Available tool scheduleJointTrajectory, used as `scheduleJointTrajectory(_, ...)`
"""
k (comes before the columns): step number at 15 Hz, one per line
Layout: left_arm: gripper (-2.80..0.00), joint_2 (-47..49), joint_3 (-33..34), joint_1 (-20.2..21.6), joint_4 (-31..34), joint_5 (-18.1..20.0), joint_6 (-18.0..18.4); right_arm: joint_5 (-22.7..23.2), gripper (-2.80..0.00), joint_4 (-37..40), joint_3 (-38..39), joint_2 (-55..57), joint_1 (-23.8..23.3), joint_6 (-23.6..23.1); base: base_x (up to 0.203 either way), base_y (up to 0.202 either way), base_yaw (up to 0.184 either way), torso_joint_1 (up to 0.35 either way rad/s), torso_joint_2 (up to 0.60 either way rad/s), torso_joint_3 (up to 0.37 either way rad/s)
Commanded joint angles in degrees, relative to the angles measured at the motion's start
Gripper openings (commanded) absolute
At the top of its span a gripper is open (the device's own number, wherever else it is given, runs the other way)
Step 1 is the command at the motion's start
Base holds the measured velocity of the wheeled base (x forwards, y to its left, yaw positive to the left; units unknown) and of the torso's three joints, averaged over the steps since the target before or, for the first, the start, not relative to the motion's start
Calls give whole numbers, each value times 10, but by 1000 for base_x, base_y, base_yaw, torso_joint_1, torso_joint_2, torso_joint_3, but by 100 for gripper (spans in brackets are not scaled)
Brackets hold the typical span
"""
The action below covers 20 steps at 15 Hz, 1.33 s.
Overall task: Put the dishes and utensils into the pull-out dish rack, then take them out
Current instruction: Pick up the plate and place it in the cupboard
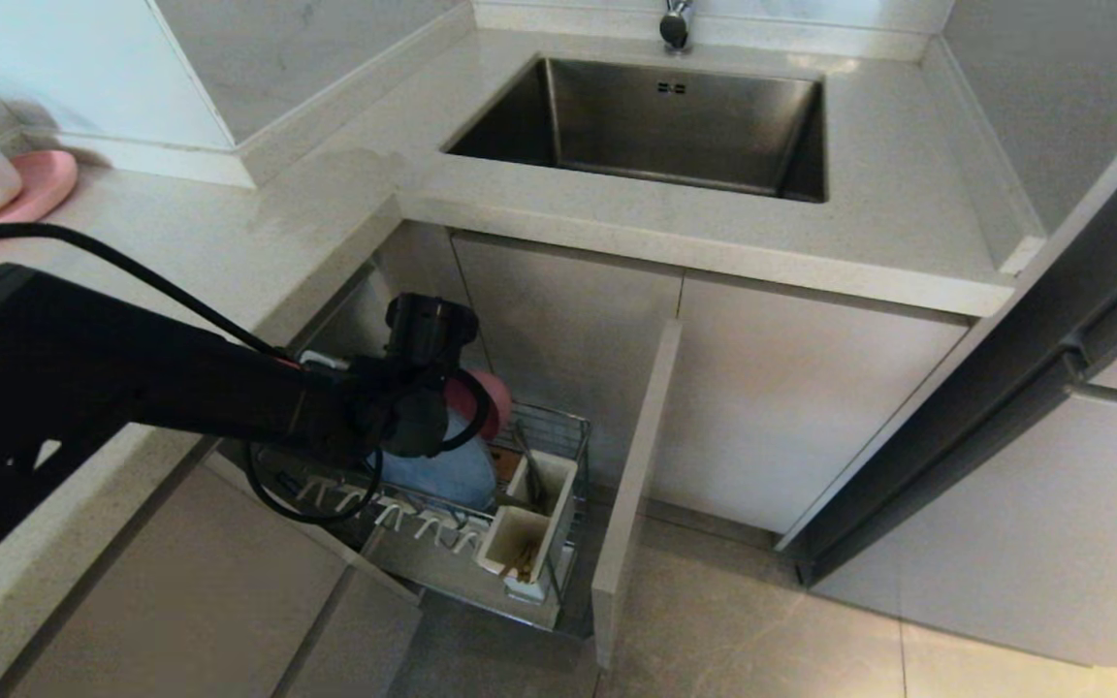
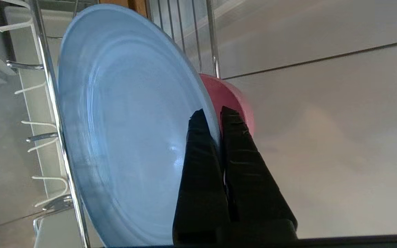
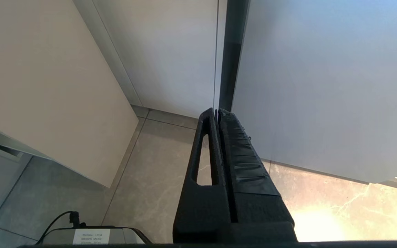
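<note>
Black left gripper (image 2: 215, 117) reaches down into the chrome wire pull-out dish rack (image 1: 558, 427), fingers pinching the rim of the upright glossy blue plate (image 2: 126, 131); a round pink bowl (image 2: 229, 100) sits just behind the plate. Right gripper (image 3: 217, 112) hangs pressed together.

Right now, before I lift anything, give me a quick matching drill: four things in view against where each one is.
Things:
1. blue plate
2. pink bowl
3. chopsticks
4. left gripper

Places:
A. in the white utensil box
B. shut on the plate's rim
C. on edge in the pull-out dish rack
D. right behind the plate

Pairs: 1-C, 2-D, 3-A, 4-B
</note>
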<state>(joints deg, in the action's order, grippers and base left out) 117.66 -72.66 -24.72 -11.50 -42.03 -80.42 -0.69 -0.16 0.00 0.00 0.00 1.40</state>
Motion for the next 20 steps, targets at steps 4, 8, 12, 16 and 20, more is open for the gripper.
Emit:
scheduleJointTrajectory(4,-280,27,-6,5,-1,1,-4,0,-280,0,0,0,0,0,0,0,0,0,0,0)
scheduleJointTrajectory(8,-280,43,-11,5,6,0,-4,0,-280,0,0,1,0,0,0,0,0,0,0,0)
scheduleJointTrajectory(12,-280,43,-13,4,12,0,-4,0,-280,0,0,0,0,0,0,0,0,0,0,0)
scheduleJointTrajectory(16,-280,35,-14,3,15,-1,-3,0,-280,0,0,1,0,0,0,0,0,0,0,0)
scheduleJointTrajectory(20,-31,27,-14,3,15,-3,-3,0,-280,0,0,0,0,0,0,0,0,0,0,0)
